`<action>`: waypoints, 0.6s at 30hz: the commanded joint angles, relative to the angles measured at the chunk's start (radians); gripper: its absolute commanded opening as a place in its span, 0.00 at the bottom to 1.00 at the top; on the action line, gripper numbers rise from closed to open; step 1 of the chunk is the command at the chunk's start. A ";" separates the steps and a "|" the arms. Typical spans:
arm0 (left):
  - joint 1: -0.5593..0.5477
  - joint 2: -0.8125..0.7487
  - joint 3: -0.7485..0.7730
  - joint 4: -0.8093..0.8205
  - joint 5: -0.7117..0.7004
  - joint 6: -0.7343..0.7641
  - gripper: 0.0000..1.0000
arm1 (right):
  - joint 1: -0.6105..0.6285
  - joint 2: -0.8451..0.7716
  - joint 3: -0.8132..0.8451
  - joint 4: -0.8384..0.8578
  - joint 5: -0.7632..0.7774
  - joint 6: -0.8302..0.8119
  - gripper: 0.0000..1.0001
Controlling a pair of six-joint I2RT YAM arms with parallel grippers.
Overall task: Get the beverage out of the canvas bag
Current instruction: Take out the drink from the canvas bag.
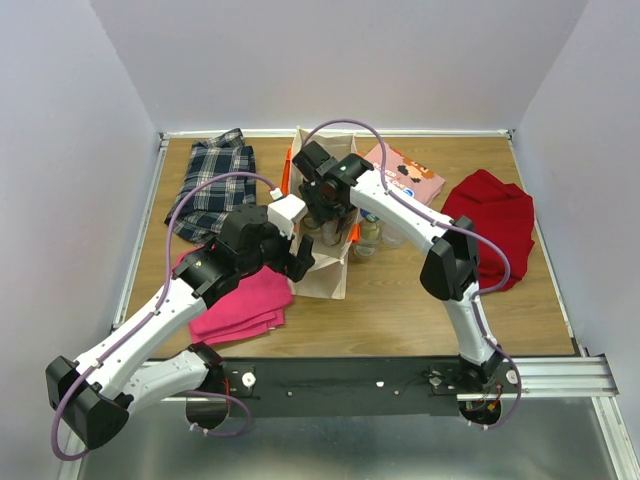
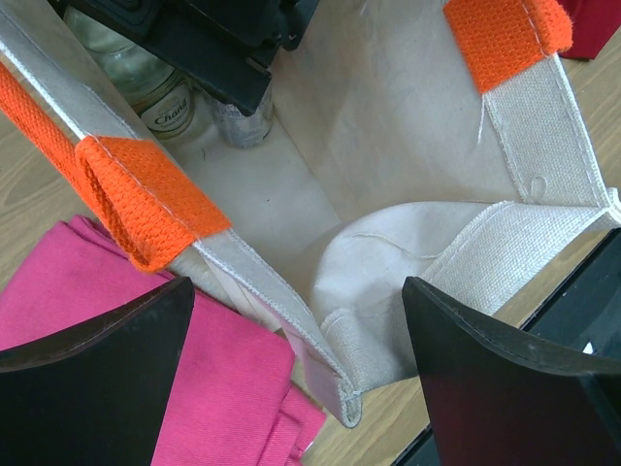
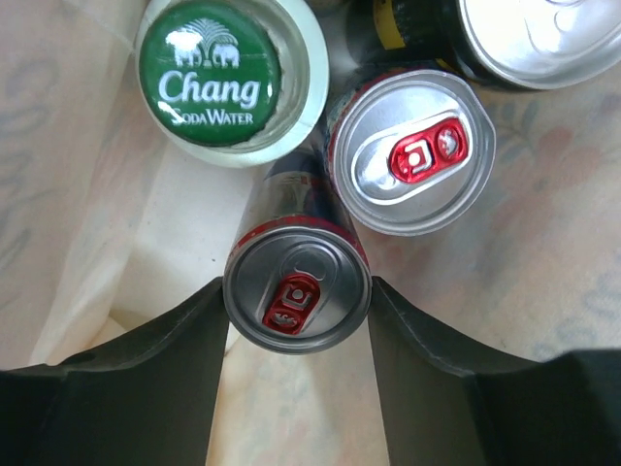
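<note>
I log: canvas bag [image 1: 325, 275], beige, orange handles, upright, mouth open, mid-table | beverage: slim can [image 3: 297, 294], silver lid, red tab, tilted inside bag, against second can [image 3: 411, 150], near Chang soda water bottle [image 3: 228, 78]

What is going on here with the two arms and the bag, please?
The right gripper is down inside the bag, its fingers part open around a can, not yet lifted out. A bottle and a second can stand beside it. The left gripper is open, straddling the bag's near end.
</note>
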 commanded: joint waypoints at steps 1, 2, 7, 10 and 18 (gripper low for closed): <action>-0.012 0.001 -0.021 -0.046 -0.003 0.016 0.98 | 0.006 -0.020 -0.033 0.025 -0.028 0.006 0.67; -0.012 0.001 -0.020 -0.046 -0.003 0.016 0.98 | 0.004 -0.017 -0.034 0.024 -0.028 0.004 0.68; -0.012 0.000 -0.021 -0.048 -0.009 0.016 0.98 | 0.004 -0.009 -0.042 0.030 -0.034 0.006 0.71; -0.012 0.000 -0.020 -0.053 -0.012 0.014 0.98 | 0.004 -0.009 -0.039 0.033 -0.038 0.004 0.69; -0.012 0.003 -0.018 -0.051 -0.015 0.014 0.98 | 0.004 -0.009 -0.042 0.030 -0.047 0.003 0.38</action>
